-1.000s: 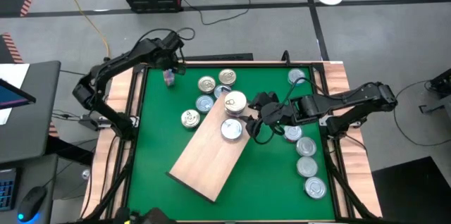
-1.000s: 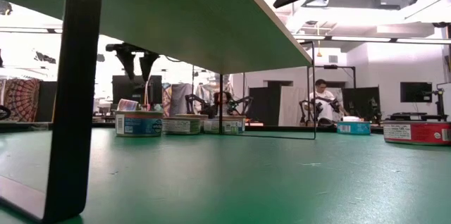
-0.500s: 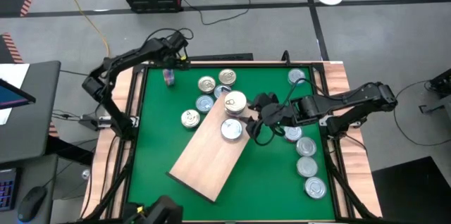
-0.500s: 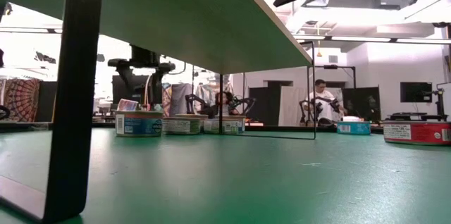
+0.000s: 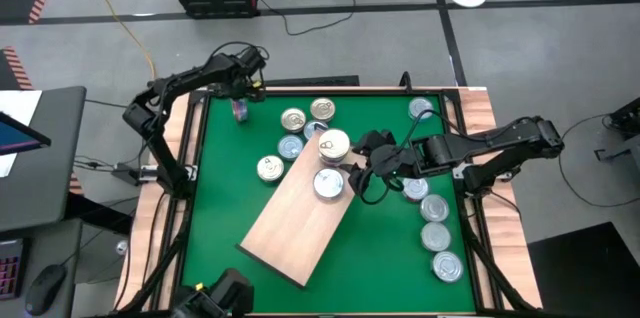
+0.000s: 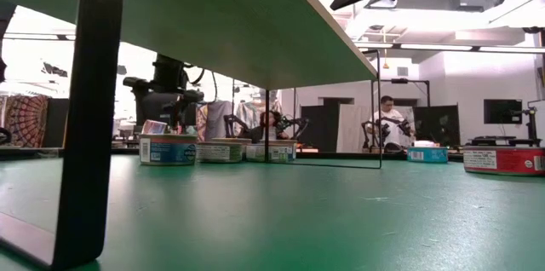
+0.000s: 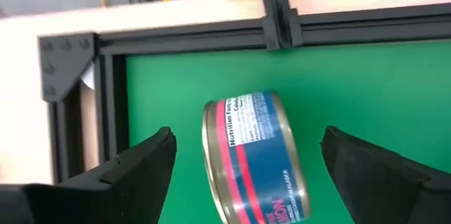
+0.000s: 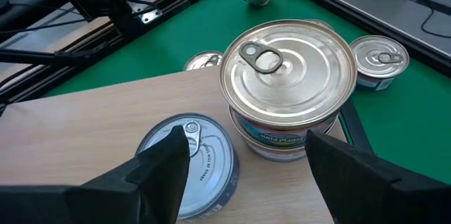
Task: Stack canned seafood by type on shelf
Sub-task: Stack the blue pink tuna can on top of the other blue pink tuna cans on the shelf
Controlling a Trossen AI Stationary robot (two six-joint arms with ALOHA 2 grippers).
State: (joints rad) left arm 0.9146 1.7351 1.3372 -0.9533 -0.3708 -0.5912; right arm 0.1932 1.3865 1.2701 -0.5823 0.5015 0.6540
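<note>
The shelf (image 5: pixel 295 220) is lying slantwise across the middle of the table (image 5: pixel 215 188); a stack of two tins (image 5: pixel 333 145) and a single tin (image 5: pixel 328 184) are sitting on its far end — just beside each other; five tins (image 5: pixel 291 138) are clustering off its far-left edge; a tin on its side (image 5: pixel 239 109) is lying in the far-left corner; a row of tins (image 5: pixel 436 223) is running down the right side.

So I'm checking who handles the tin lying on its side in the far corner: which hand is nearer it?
Left. The left hand hovers open right over the tipped tin; the right hand is far off, above the shelf.
</note>
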